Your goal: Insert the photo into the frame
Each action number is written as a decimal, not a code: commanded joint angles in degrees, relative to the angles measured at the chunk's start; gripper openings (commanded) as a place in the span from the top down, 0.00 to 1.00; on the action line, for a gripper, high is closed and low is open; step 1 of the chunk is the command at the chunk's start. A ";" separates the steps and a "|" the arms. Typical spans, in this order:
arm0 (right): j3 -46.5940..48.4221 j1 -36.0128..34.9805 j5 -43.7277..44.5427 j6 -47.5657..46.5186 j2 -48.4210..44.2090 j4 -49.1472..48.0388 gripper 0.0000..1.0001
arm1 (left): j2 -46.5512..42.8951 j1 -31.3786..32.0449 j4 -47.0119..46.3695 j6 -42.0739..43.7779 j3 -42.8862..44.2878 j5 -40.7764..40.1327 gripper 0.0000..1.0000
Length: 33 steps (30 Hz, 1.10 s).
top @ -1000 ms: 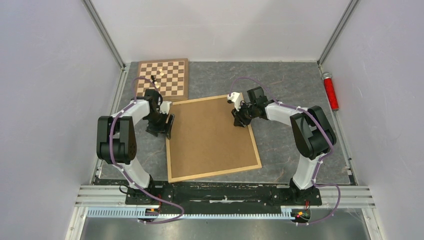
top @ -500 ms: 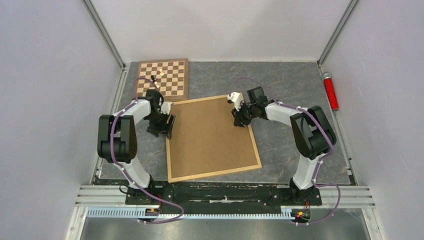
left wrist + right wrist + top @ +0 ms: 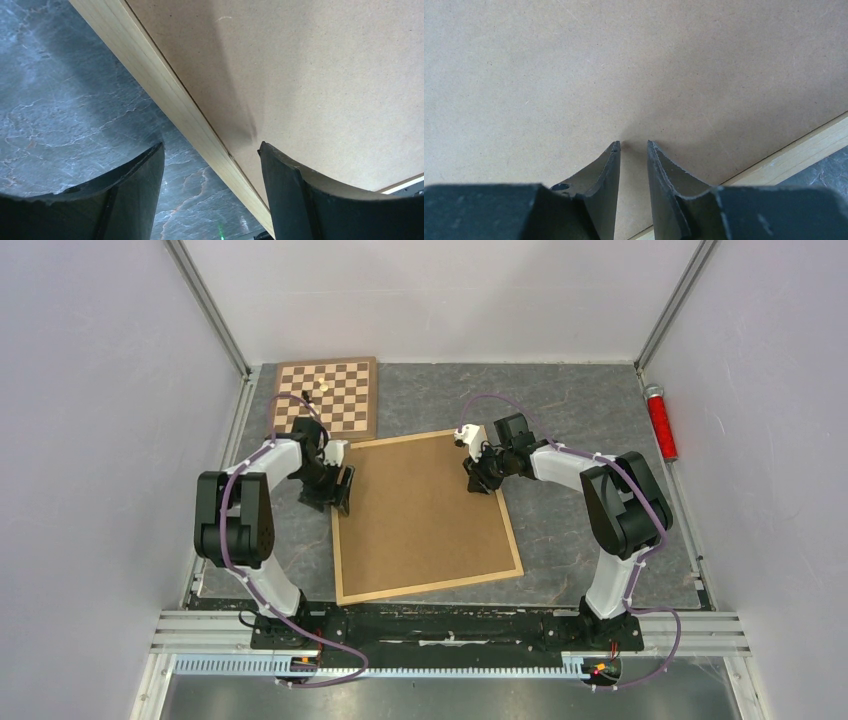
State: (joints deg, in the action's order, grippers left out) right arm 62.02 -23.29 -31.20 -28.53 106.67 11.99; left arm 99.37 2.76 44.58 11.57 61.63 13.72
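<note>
The frame (image 3: 430, 588), light wood with a narrow border, lies flat on the table with a brown backing board (image 3: 425, 510) filling it. The photo is hidden. My left gripper (image 3: 338, 490) is open at the frame's left side. In the left wrist view it (image 3: 210, 145) straddles the frame's border (image 3: 165, 85), one finger over the table and one over the backing board (image 3: 310, 75). My right gripper (image 3: 480, 480) is low over the board near the frame's right side. Its (image 3: 633, 144) jaws are narrowly open over the board (image 3: 624, 65) with nothing between them, and the frame's border (image 3: 804, 150) shows at the right.
A checkered chessboard (image 3: 327, 397) with a few pieces (image 3: 312, 400) on it lies at the back left, just beyond the frame's corner. A red cylinder (image 3: 661, 423) lies by the right wall. The grey marbled mat (image 3: 580, 410) is bounded by metal rails.
My left gripper has shifted a little to the right, onto the frame's left edge. The right arm and the frame have not moved.
</note>
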 commanded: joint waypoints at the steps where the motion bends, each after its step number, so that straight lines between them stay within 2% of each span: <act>1: -3.62 -0.75 1.91 1.30 4.42 10.91 0.71 | -4.18 -0.07 -1.20 -1.36 -0.09 -1.05 0.24; 15: -3.59 -0.75 1.76 1.20 4.11 10.93 0.71 | -4.42 -1.79 0.94 0.02 -0.73 -8.06 0.24; 33: -3.53 -0.76 1.75 1.29 4.28 10.86 0.71 | -1.47 -1.62 0.51 -0.22 -0.65 -5.59 0.25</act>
State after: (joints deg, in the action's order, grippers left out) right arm 62.02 -23.29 -31.22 -28.53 106.67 11.99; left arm 97.19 1.23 45.28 11.60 60.77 6.66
